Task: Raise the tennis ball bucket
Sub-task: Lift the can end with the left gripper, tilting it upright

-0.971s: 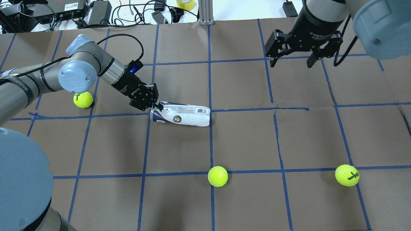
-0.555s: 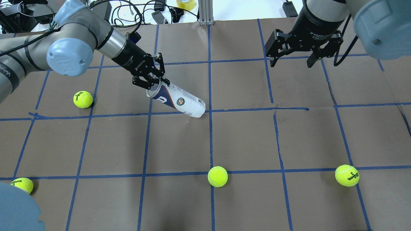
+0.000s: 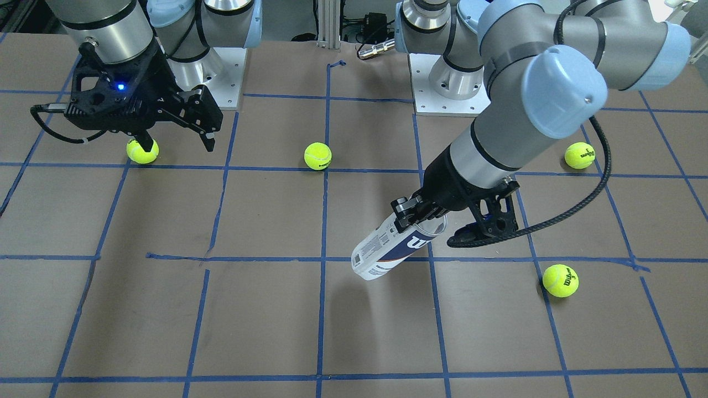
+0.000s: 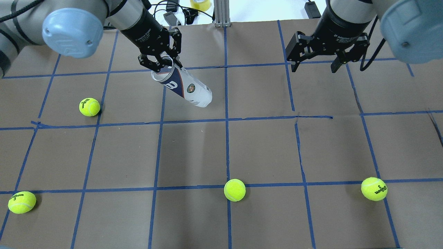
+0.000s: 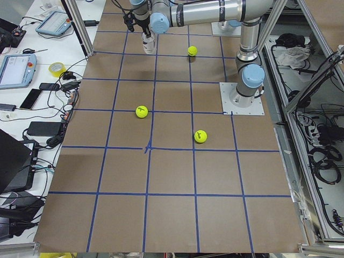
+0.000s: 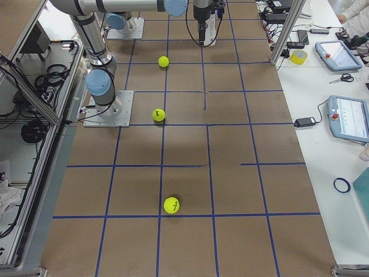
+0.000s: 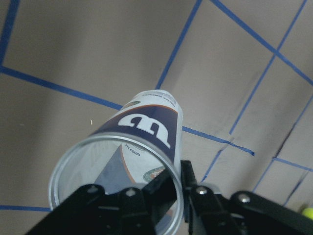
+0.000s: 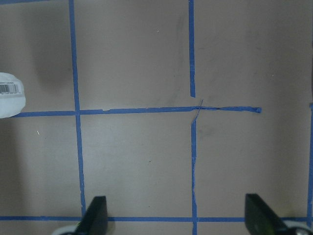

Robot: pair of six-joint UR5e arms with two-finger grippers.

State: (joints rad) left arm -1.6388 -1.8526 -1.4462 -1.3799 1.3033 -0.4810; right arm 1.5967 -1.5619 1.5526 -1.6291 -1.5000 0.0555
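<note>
The tennis ball bucket point(image 4: 188, 89) is a clear tube with a white and navy label and a "W" logo. It hangs tilted above the table, open end up; it also shows in the front view point(image 3: 387, 249) and the left wrist view point(image 7: 146, 129). My left gripper point(image 4: 163, 64) is shut on the tube's open rim, one finger inside and one outside; it also shows in the front view point(image 3: 423, 220). My right gripper point(image 4: 314, 69) is open and empty, hovering over the table to the right; its fingers point(image 8: 95, 218) frame bare table.
Several yellow-green tennis balls lie on the brown, blue-taped table: one at the left point(image 4: 89, 107), one at the near left point(image 4: 21, 202), one at the near middle point(image 4: 234, 190), one at the near right point(image 4: 374, 188). Cables and power bricks point(image 4: 107, 12) lie beyond the far edge.
The tube lay on the table with my left gripper at its open end. The gripper has risen and moved toward the far edge, lifting the tube off the table. The right arm has not moved.
</note>
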